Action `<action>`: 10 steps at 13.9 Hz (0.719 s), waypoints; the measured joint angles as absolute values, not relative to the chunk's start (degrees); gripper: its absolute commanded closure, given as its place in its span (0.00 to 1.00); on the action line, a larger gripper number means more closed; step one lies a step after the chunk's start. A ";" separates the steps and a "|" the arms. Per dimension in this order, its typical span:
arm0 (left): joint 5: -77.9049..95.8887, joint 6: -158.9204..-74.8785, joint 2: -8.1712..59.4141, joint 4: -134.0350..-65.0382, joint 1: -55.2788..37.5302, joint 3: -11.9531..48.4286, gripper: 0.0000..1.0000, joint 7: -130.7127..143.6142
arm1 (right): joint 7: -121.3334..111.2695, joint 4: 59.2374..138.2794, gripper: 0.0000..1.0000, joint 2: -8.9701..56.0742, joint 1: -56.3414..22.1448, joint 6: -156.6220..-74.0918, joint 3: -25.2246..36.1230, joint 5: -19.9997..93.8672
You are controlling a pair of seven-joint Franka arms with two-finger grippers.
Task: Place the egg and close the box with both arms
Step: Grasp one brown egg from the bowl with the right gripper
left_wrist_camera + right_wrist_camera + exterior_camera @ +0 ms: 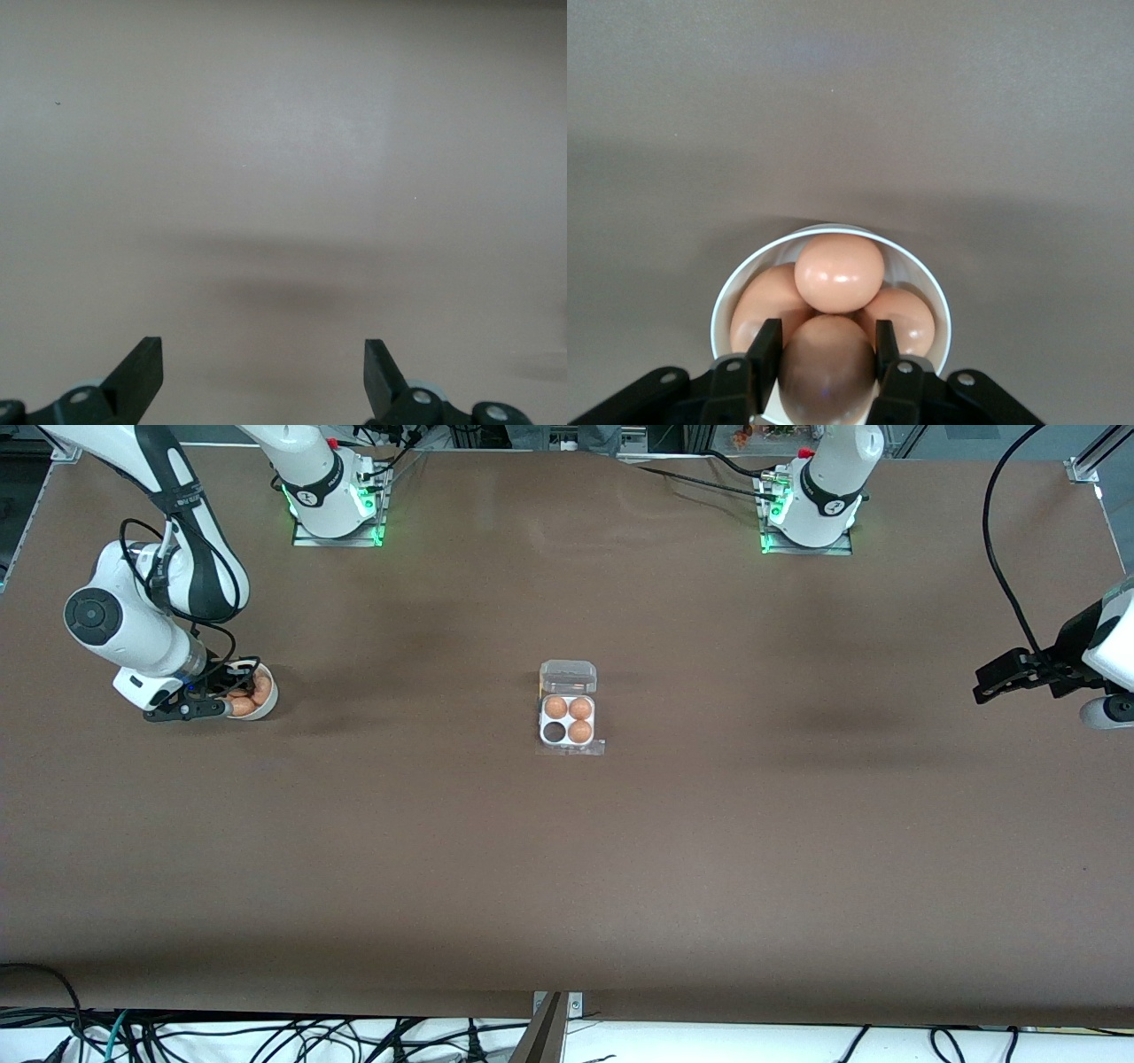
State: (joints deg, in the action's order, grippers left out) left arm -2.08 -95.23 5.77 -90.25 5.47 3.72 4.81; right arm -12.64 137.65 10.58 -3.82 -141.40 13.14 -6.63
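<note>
The box [568,720] sits at the table's middle with its clear lid [568,677] swung open. Its white tray holds three eggs, and the cell [555,732] nearest the front camera toward the right arm's end is empty. My right gripper [232,691] is down in a round white bowl [267,701] of eggs. In the right wrist view its fingers [766,350] press both sides of one orange-brown egg [826,376], with three other eggs around it in the bowl [726,305]. My left gripper [983,682] waits open and empty over bare table [264,350] at the left arm's end.
The brown table [567,886] spreads wide around the box. The two arm bases [337,505] [811,509] stand along the edge farthest from the front camera. Cables hang along the edge nearest the camera.
</note>
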 measured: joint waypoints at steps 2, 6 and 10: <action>-2.08 -95.23 5.77 -90.25 5.47 3.73 0.00 4.81 | -12.64 137.64 0.66 10.58 -3.82 -141.40 13.14 -6.63; -2.08 -95.23 5.77 -90.24 5.47 3.75 0.00 4.81 | -12.64 136.48 0.68 10.59 -3.86 -139.71 13.12 -6.63; -2.08 -95.23 5.77 -90.15 5.47 3.83 0.00 4.81 | -12.64 133.15 0.71 10.59 -4.12 -136.04 12.90 -6.64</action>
State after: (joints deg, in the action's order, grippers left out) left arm -2.08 -95.23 5.77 -90.15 5.47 3.83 4.81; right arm -12.64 133.15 10.59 -4.12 -136.04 12.90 -6.64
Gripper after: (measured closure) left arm 0.000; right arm 0.533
